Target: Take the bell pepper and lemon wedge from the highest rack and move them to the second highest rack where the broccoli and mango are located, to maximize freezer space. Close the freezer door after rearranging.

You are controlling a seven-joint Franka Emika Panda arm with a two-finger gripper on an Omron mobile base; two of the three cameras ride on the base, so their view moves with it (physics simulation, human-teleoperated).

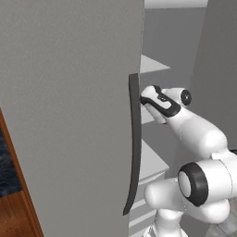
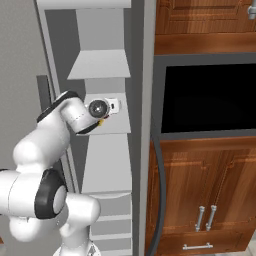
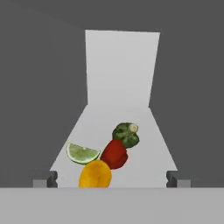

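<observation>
The bell pepper lies on the pale rack straight ahead of my hand, red and glossy, in the middle of a tight cluster. The lemon wedge sits just to its left in my hand view, a pale green-yellow slice with its cut face up, close to the pepper or touching it; I cannot tell which. The broccoli is just behind the pepper, touching it, and the mango is in front, nearest to me, against the pepper's lower edge. That makes four pieces on this one rack, one of each. My hand is spread wide: its two grey finger tips stand far apart at either side of the rack's near edge, holding nothing and touching none of the food. From the base views, my hand reaches into the freezer at a middle rack, with another rack above it and more below. The freezer door stands open at my right; the closed door at my left has its one long dark handle just beside my wrist.
</observation>
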